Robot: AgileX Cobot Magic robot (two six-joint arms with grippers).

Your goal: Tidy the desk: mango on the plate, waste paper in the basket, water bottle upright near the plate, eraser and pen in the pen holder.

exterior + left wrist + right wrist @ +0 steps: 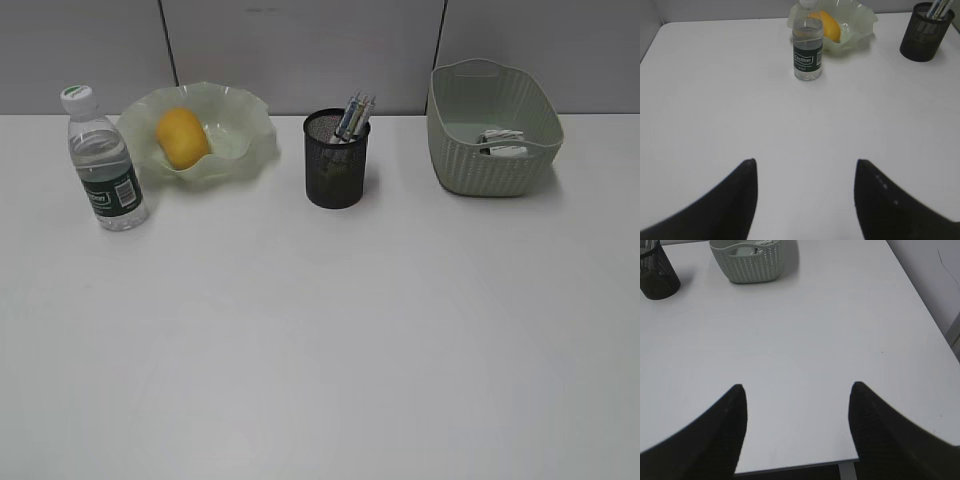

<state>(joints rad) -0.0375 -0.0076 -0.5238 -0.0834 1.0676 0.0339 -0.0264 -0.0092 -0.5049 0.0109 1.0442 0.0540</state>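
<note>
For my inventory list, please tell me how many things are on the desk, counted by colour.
Green: 2, the plate and the basket
Yellow: 1, the mango
Black: 1, the pen holder
Clear: 1, the water bottle
White: 1, the waste paper
Pens: 2 or 3, colours unclear
Total: 8 or 9

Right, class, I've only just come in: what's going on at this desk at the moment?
Nothing is being handled. Both grippers, left and right, are open and empty above the bare desk. The tidying looks done: the mango lies in the plate, the water bottle stands upright beside it, pens stick out of the pen holder, and waste paper lies in the basket. The eraser isn't visible.
</note>
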